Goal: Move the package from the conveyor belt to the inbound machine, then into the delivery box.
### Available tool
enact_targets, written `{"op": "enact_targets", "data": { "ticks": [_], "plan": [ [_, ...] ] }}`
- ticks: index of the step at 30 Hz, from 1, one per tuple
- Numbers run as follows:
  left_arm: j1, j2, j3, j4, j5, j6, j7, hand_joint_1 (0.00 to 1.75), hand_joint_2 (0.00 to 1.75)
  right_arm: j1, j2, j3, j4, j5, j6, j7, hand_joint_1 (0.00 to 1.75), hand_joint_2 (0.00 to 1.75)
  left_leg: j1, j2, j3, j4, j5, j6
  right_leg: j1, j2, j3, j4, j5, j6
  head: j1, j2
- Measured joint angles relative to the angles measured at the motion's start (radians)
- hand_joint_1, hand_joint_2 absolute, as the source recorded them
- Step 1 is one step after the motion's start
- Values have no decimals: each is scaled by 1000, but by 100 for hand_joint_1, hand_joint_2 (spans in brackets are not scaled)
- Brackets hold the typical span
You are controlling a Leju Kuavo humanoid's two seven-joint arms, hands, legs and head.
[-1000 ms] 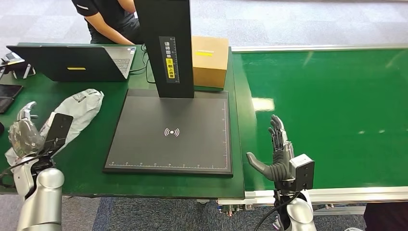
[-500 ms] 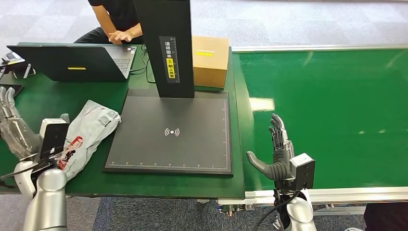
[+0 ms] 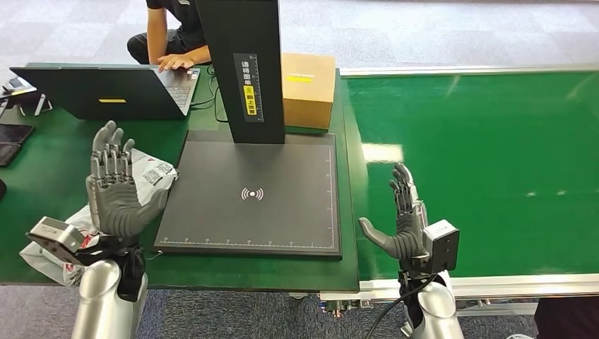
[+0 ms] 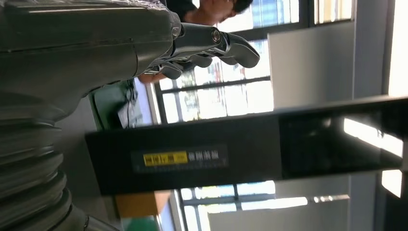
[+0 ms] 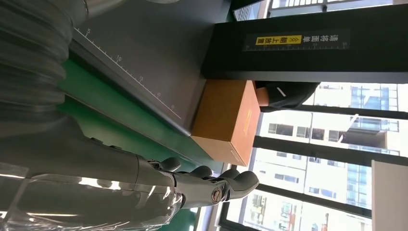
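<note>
Your inbound machine sits as a flat black pad beside the green conveyor belt. The package, a crumpled grey poly bag, lies on the table left of the pad. Your left hand is raised above it, fingers spread, holding nothing. Your right hand is likewise spread and empty.

The left hand and its arm hide much of the package, whose label print is unreadable.
</note>
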Motion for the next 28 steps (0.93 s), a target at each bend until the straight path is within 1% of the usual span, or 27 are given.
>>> {"op": "enact_targets", "data": {
  "ticks": [2, 3, 6, 11, 15, 19, 24, 28],
  "plan": [
    [4, -4, -21, 4, 41, -55, 10, 0, 44, -1, 0, 5, 6, 1, 1, -2, 0, 175, 0, 0, 0, 0, 0, 0, 0, 0, 0, 0, 0, 0, 0, 0],
    [4, -6, -31, 8, 60, -82, 19, 0, 44, -2, 0, 9, 9, 3, 1, -2, 0, 175, 0, 0, 0, 0, 0, 0, 0, 0, 0, 0, 0, 0, 0, 0],
    [3, -7, -56, 33, 89, -134, 52, 0, 175, -6, 0, 21, 16, 15, 0, -2, 0, 175, 0, 0, 0, 0, 0, 0, 0, 0, 0, 0, 0, 0, 0, 0],
    [-5, -7, -91, 114, 112, -190, 79, 0, 175, -9, -1, 30, 28, 34, -1, 0, 0, 175, 0, 0, 0, 0, 0, 0, 0, 0, 0, 0, 0, 0, 0, 0],
    [-8, -7, -114, 161, 129, -247, 53, 0, 175, -10, -1, 40, 33, 46, 23, 0, 0, 175, 0, 0, 0, 0, 0, 0, 0, 0, 0, 0, 0, 0, 0, 0],
    [-11, -6, -136, 185, 125, -272, 37, 0, 175, -10, -2, 48, 34, 42, 58, 1, 0, 175, 0, 0, 0, 0, 0, 0, 0, 0, 0, 0, 0, 0, 0, 0],
    [-15, -5, -146, 211, 149, -315, 77, 0, 175, -11, -2, 49, 37, 31, 82, 4, 0, 175, 0, 0, 0, 0, 0, 0, 0, 0, 0, 0, 0, 0, 0, 0],
    [-16, -5, -148, 220, 171, -334, 88, 0, 175, -12, -2, 49, 44, 38, 88, 22, 0, 175, 0, 0, 0, 0, 0, 0, 0, 0, 0, 0, 0, 0, 0, 0]
  ]
}}
